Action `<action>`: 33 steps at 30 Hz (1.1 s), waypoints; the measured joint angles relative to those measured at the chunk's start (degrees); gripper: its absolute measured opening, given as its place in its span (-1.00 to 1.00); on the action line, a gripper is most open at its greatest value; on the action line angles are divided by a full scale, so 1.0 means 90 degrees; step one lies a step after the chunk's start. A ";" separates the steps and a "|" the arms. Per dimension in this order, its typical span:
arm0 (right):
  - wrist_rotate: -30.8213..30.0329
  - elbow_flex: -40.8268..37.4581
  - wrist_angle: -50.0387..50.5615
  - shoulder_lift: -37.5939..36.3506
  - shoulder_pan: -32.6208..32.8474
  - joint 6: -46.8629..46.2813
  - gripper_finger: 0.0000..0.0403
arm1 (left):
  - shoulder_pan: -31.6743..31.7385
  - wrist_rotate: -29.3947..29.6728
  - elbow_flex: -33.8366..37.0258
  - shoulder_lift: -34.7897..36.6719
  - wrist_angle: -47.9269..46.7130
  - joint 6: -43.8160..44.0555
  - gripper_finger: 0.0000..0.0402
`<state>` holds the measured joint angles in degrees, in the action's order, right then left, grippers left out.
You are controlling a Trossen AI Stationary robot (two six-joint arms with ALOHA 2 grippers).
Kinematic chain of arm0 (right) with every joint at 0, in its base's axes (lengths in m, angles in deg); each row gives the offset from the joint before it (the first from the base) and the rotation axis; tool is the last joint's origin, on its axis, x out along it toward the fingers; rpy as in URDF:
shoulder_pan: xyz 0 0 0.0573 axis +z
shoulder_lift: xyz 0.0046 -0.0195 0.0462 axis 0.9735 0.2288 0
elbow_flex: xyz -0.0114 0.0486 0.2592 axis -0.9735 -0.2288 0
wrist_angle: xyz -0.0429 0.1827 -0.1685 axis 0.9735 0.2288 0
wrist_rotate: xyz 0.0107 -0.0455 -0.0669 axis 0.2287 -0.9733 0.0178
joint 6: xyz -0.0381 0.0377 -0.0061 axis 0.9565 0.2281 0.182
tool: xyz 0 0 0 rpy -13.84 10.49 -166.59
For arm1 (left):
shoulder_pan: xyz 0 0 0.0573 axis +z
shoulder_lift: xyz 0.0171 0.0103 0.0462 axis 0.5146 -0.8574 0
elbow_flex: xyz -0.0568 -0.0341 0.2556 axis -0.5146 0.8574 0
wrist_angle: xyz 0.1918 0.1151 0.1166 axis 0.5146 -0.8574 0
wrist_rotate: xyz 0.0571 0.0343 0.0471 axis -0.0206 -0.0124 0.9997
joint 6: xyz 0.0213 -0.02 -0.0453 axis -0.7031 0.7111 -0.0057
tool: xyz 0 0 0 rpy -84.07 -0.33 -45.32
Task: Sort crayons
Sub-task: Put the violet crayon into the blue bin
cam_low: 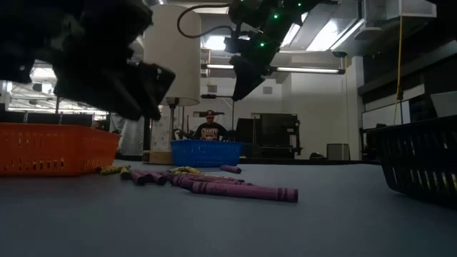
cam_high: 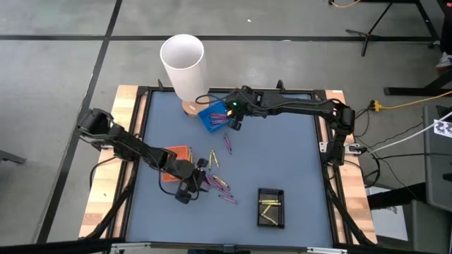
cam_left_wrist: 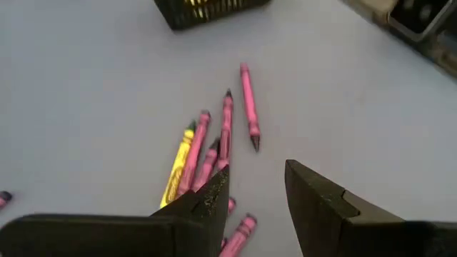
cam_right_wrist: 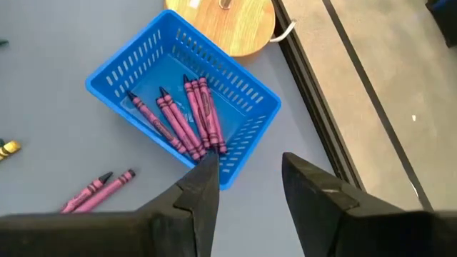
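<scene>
on the grey-blue desk [cam_high: 282, 155], the thin wax crayons lie split between trays and surface: several purple-pink crayons [cam_right_wrist: 187, 118] rest inside the blue slotted plastic tray [cam_right_wrist: 243, 96], a few yellow ones sit in the black mesh tray [cam_high: 271, 207], and a loose cluster of pink and yellow crayons [cam_left_wrist: 214, 143] is scattered near the orange plastic tray [cam_high: 176, 156]. two more pink ones [cam_right_wrist: 96, 191] lie just beside the blue tray. the right gripper [cam_right_wrist: 246, 187] hovers above the blue tray's near wall, fingers parted and holding nothing. the left gripper [cam_left_wrist: 257, 203] hangs over the loose cluster, also spread and empty.

the risk, as i judge it, sits with the left gripper: the pink crayons lie touching side by side with a yellow one against them, so a closing pinch could catch two colours together or roll a neighbour away. on the right, a low pass could nudge the light blue tray toward the wooden base [cam_right_wrist: 239, 25] of the white cylinder [cam_high: 183, 65].
</scene>
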<state>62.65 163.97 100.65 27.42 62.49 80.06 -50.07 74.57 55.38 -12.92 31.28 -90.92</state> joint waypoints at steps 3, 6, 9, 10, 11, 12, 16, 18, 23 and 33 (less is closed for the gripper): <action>0.0039 0.0001 -0.0026 0.0000 0.0000 -0.0007 -0.25 | 0.0133 -0.0235 0.0000 -0.0047 -0.0005 -0.0127 -0.40; 0.0168 0.0000 -0.0025 0.0002 0.0000 -0.0017 -0.25 | 0.0269 -0.0405 -0.0084 -0.0042 -0.0140 -0.0200 -0.40; 0.0169 0.0000 -0.0025 0.0002 0.0002 -0.0015 -0.25 | 0.0299 -0.0417 -0.0534 -0.0042 -0.0919 -0.0684 -0.43; 0.0168 0.0002 -0.0023 0.0000 0.0002 -0.0015 -0.25 | 0.0295 -0.0394 -0.0740 -0.0042 -0.1316 -0.0895 -0.44; 0.0168 0.0000 -0.0021 0.0001 0.0001 -0.0014 -0.25 | 0.0292 -0.0354 -0.0956 -0.0042 -0.1727 -0.1092 -0.46; 0.0168 0.0001 -0.0018 0.0002 0.0002 -0.0014 -0.25 | 0.0290 -0.0299 -0.1189 -0.0042 -0.2148 -0.1262 -0.48; 0.0168 0.0002 0.0020 0.0002 0.0002 -0.0015 -0.25 | 0.0295 0.0102 -0.1991 -0.0049 -0.3512 -0.1616 -0.53; 0.0170 0.0001 0.0059 0.0002 0.0002 -0.0015 -0.25 | 0.0295 0.0241 -0.2279 -0.0126 -0.4026 -0.1623 -0.54; 0.0170 0.0002 0.0225 0.0002 0.0002 -0.0015 -0.25 | 0.0238 0.0240 -0.2650 -0.0529 -0.4801 -0.1644 -0.55; 0.0170 0.0002 0.0310 0.0002 0.0002 -0.0015 -0.25 | 0.0146 0.0227 -0.2674 -0.1194 -0.4851 -0.2041 -0.55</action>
<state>64.18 163.99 103.44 27.45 62.51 79.92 -48.75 76.62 31.32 -23.67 -12.37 -109.28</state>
